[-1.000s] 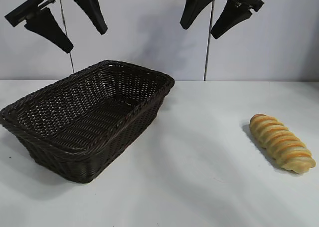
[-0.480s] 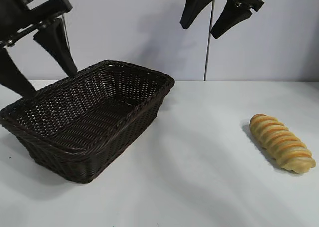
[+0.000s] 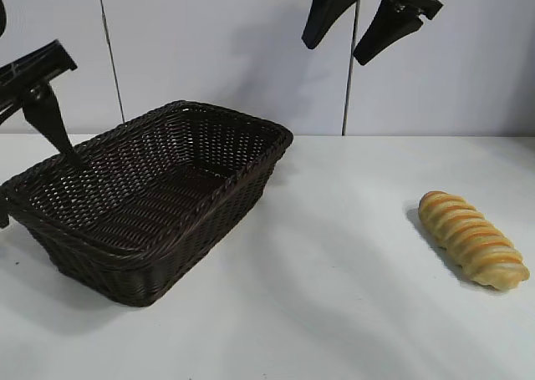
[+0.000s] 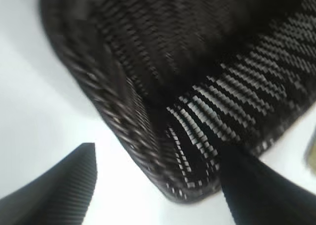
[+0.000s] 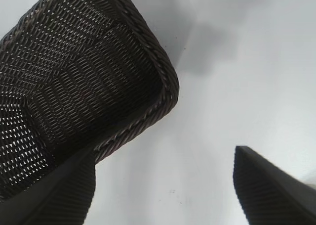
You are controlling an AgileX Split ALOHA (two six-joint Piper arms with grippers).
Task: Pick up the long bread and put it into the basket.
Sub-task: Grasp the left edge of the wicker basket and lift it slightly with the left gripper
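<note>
From the exterior view, the left gripper (image 3: 25,146) had come down from high above the basket's far left side to hang low beside the basket (image 3: 150,198), at the tabletop's left edge, and its wrist had rolled on the way. Its jaws were spread and empty; one finger stood just behind the basket's left rim, the other was mostly cut off by the frame. The right gripper (image 3: 368,17) had not moved: it hung high over the tabletop's far edge, jaws spread, holding nothing. The long bread (image 3: 473,240) lay untouched near the tabletop's (image 3: 334,313) right edge, well apart from the basket and from both grippers. Judging from this, the left arm's move brought the task nearer, since it set the open jaws at the basket's left rim; the pick had not begun.

In the left wrist view, the basket (image 4: 197,86) filled most of the picture, blurred, with the left gripper's (image 4: 158,190) two fingertips parted on either side of a basket corner. A pale sliver at the picture's edge could be the loaf, but that is too little to tell.

In the right wrist view, one corner of the basket (image 5: 89,76) showed, with the right gripper's (image 5: 163,185) fingertips apart over bare tabletop (image 5: 237,62). The loaf itself was out of the picture.
</note>
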